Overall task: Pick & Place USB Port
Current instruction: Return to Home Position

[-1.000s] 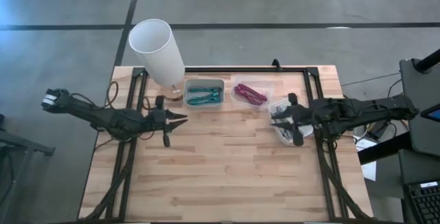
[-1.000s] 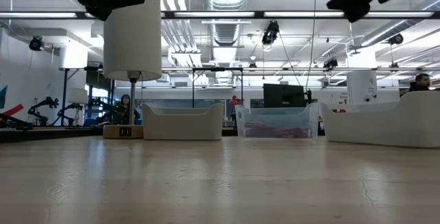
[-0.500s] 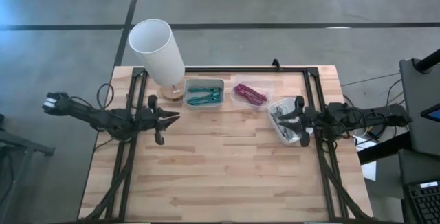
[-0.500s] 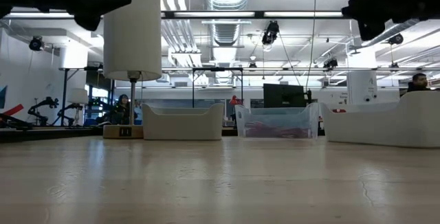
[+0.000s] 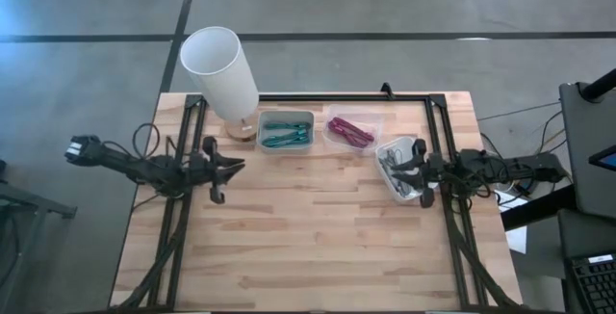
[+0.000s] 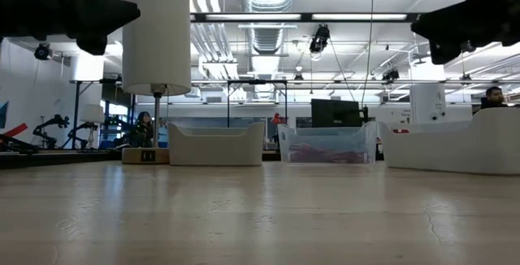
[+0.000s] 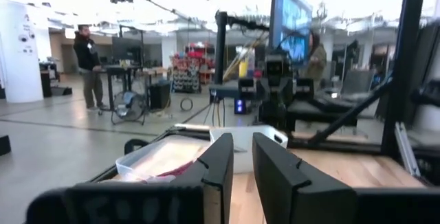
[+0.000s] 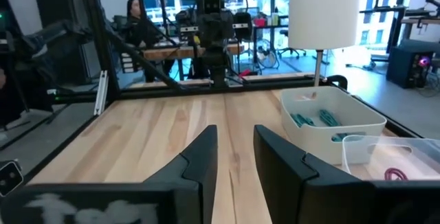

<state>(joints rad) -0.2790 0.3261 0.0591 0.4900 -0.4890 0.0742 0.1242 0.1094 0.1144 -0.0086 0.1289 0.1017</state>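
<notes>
No cable lies loose on the table: in the high view the boards are bare from the near edge up to the bins. Midway back, the left gripper hangs near the left edge and the right gripper near the right edge. Both point inward and are raised well off the wood, as the low view shows them at its upper corners. Each gripper is slightly open and empty. The wrist views show a narrow gap between the fingers, with wood visible through it.

The black and white cables lie in the white bin by the right edge, just under the right gripper. Along the far edge stand a bin of teal cables and a clear bin of dark red ones. A lamp stands near the far left corner.

The sorting looks finished, and what is left is for the arms to park.

Only the high view looks into the white bin. The low view gives its wall alone, and the right wrist view misses it, showing the teal bin and the clear bin instead.
</notes>
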